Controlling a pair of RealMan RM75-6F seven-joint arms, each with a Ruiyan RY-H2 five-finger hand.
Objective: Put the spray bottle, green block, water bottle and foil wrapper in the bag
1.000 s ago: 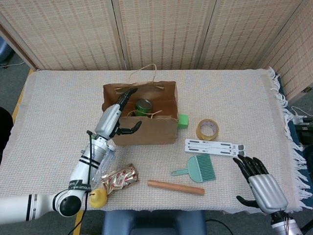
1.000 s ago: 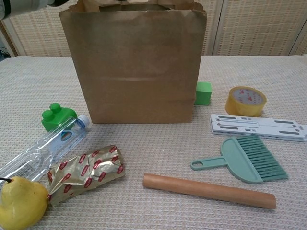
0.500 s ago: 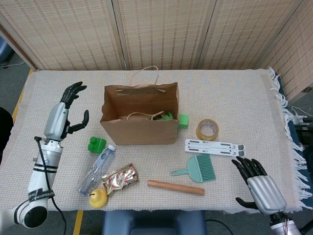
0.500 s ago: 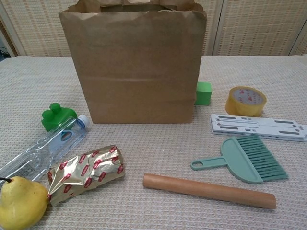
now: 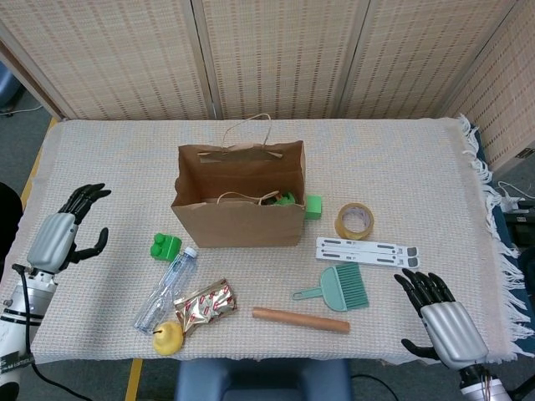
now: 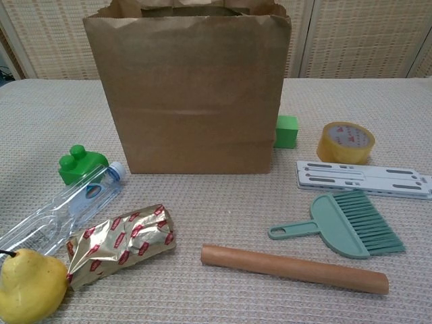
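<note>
The left hand (image 5: 58, 238), fingers spread and empty, has withdrawn from the bag (image 5: 238, 205) to the table's left edge, leaving something green inside; the right hand (image 5: 443, 322) rests likewise spread and empty, and the green block (image 5: 165, 246), water bottle (image 5: 165, 288) and foil wrapper (image 5: 203, 305) remain outside.

A desk (image 5: 109, 159) draped in a beige woven cloth, fringed along its right edge, carries a spread of objects. A brown paper bag (image 5: 238, 200) stands upright near the centre, open at the top. A small green cube (image 5: 313, 206) sits just beside the bag's right side, a roll of yellow tape (image 5: 354, 220) further right. A white slotted bar (image 5: 366, 251) lies flat below the tape, a teal hand brush (image 5: 338, 289) and a wooden rod (image 5: 301, 319) nearer the front edge. Left of the bag sit a green block (image 5: 165, 246), a clear water bottle (image 5: 165, 288) on its side, a gold foil wrapper (image 5: 205, 305) and a yellow pear (image 5: 168, 337).
</note>
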